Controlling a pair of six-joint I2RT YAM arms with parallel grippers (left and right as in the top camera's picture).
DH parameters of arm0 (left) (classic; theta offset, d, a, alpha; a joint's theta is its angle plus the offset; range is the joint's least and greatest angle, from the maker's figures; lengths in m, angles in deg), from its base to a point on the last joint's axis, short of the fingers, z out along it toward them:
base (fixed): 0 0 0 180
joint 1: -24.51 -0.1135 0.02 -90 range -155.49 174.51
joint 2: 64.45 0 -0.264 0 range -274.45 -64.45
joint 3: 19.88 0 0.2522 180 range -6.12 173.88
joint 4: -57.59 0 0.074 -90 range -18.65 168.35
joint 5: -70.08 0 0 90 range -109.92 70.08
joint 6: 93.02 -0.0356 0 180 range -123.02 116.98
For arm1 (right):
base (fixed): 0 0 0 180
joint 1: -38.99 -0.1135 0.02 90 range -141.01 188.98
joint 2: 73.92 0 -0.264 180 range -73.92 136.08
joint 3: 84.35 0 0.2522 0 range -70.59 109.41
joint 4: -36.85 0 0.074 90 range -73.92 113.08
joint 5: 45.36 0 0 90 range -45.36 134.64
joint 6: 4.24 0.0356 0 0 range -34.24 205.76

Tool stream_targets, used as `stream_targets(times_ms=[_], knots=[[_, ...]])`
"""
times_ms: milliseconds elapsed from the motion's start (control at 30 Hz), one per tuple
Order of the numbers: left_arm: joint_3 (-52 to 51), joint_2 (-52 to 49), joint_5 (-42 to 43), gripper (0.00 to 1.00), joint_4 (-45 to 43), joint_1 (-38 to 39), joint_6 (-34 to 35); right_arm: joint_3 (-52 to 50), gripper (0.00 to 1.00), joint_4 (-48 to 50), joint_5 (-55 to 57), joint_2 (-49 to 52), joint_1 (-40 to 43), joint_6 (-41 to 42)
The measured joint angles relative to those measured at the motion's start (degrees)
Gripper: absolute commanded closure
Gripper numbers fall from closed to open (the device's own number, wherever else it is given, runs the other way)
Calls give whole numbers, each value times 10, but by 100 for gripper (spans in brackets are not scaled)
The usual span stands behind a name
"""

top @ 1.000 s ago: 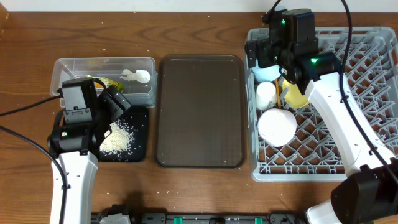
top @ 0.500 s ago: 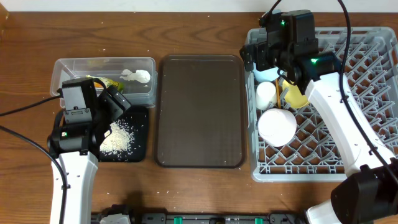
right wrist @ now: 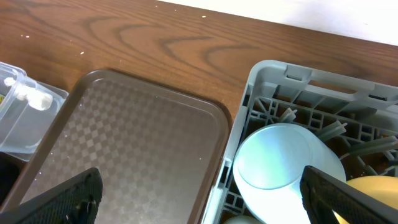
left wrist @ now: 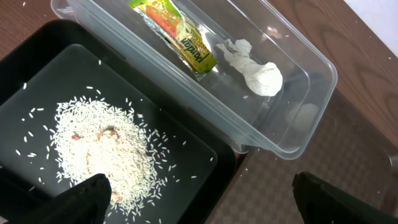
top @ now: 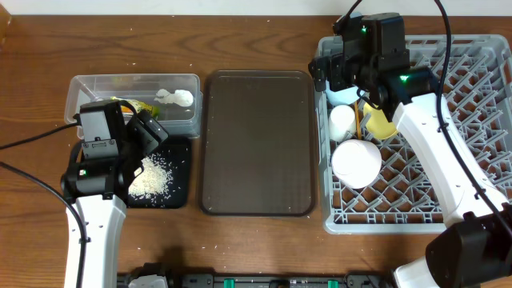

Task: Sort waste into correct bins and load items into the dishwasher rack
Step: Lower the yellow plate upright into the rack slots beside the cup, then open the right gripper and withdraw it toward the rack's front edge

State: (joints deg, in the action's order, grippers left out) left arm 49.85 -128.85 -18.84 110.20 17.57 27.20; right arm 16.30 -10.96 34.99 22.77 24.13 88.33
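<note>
The clear tub (top: 96, 86) holds the snack wrapper (left wrist: 177, 37) and the crumpled tissue (left wrist: 255, 71). Just in front of it, the black tray (left wrist: 186, 180) carries a heap of rice (left wrist: 99, 149). My left gripper (left wrist: 202, 208) hangs open over the black tray's back edge, with nothing between its fingers. In the grey rack (top: 464, 184), along its left side, stand a light blue bowl (right wrist: 280, 165), a white cup (top: 342, 122), a yellow plate (top: 382, 126) and a pale bowl (top: 356, 162). My right gripper (right wrist: 205, 199) is open and empty above the rack's far left corner.
A large dark brown serving tray (top: 258, 142) lies between the bins and the rack. A few stray rice grains dot the wooden table (top: 256, 40) near its back. Both arms reach in from the front edge.
</note>
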Motion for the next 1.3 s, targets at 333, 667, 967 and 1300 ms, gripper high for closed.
stream_targets(times_ms=[333, 667, 967, 1300], knots=[[0, 0, 0, 4, 0, 0, 0, 0, 1, -25, 0, -4, 0, 0], [0, 0, 0, 4, 0, 0, 0, -2, 1, -103, -1, -135, 0, 0], [0, 0, 0, 4, 0, 0, 0, -7, 1, -158, 40, -322, 0, -23], [0, 0, 0, 4, 0, 0, 0, -214, 1, -158, 59, -612, 10, -74]])
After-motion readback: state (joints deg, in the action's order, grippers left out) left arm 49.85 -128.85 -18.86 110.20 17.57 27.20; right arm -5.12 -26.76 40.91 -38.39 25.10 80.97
